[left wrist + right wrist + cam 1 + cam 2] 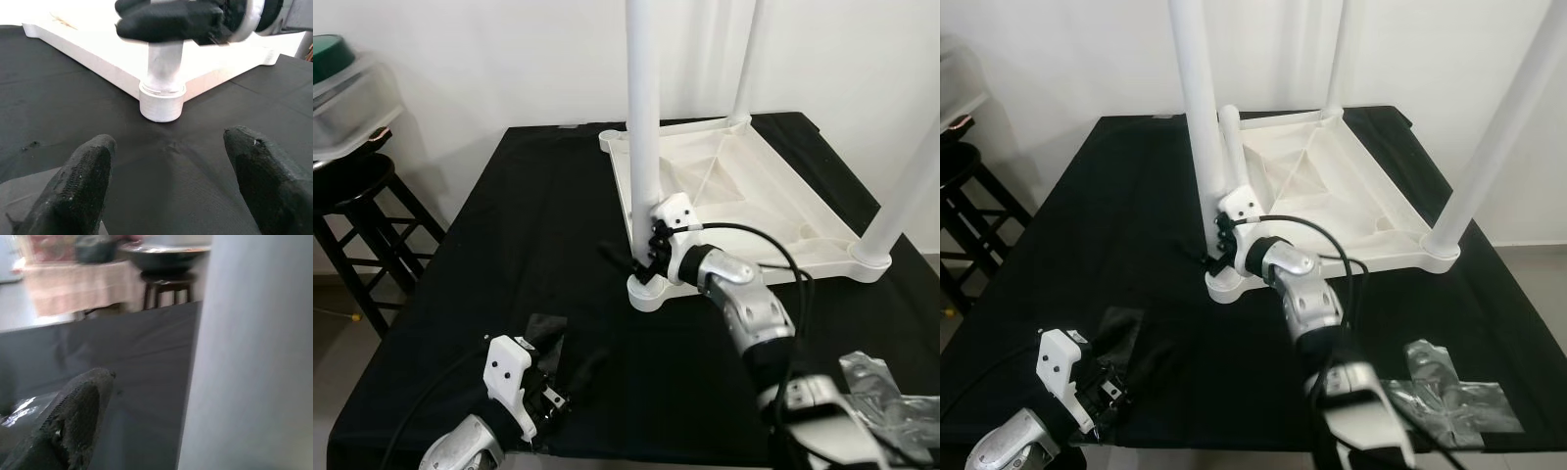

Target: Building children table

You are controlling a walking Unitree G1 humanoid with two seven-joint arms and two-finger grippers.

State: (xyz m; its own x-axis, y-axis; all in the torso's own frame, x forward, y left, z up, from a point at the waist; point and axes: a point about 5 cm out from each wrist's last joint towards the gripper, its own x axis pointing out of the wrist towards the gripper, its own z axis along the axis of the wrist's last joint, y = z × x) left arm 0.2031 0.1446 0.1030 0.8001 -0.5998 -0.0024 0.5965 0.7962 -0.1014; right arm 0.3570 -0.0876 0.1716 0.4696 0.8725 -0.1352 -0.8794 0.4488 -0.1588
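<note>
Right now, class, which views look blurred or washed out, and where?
Right wrist view: soft throughout, the white table leg a featureless blur. Left wrist view: the upturned tabletop overexposed along its top, the near fingertips sharp. Eye views: sharp, evenly lit.

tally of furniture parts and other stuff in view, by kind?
White table legs: 4
White tabletop, upside down: 1
Black stool: 1
Clear plastic wrap: 1
Total: 7
</note>
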